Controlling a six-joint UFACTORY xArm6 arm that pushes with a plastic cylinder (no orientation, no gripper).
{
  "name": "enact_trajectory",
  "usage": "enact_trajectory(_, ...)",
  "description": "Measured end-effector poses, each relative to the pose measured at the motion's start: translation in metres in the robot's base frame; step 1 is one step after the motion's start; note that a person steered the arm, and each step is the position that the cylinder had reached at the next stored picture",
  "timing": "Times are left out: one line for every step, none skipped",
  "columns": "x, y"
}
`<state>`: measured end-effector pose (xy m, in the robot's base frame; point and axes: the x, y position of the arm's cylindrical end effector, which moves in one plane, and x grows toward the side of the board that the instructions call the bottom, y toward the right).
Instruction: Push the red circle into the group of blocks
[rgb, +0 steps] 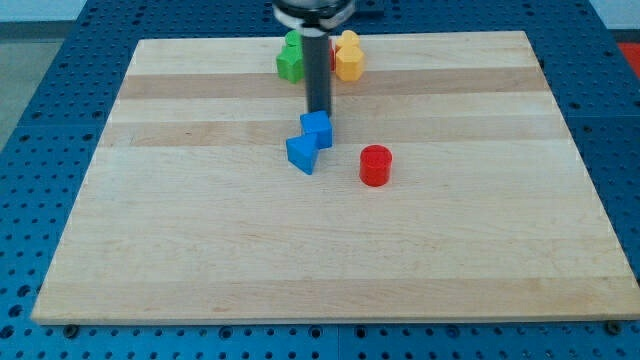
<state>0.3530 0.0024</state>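
The red circle (375, 165) stands alone on the wooden board (200, 230), right of centre. Just to its left sit two touching blue blocks: a blue cube (318, 130) and a blue triangle-like block (301, 154) below and left of it. My tip (318, 110) is at the top edge of the blue cube, up and left of the red circle. At the view's top, behind the rod, a green block (290, 58) and a yellow block (349, 57) sit with a sliver of red between them, partly hidden by the rod.
The board lies on a blue perforated table (50, 120). The arm's dark head (312, 12) hangs over the top edge of the board.
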Motion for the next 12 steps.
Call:
enact_trajectory(0.001, 0.052)
enact_trajectory(0.023, 0.086)
enact_trajectory(0.053, 0.113)
enact_trajectory(0.085, 0.117)
enact_trajectory(0.125, 0.111)
enact_trajectory(0.145, 0.079)
enact_trajectory(0.145, 0.040)
enact_trajectory(0.144, 0.032)
enact_trajectory(0.130, 0.032)
enact_trajectory(0.106, 0.032)
enact_trajectory(0.085, 0.035)
enact_trajectory(0.083, 0.053)
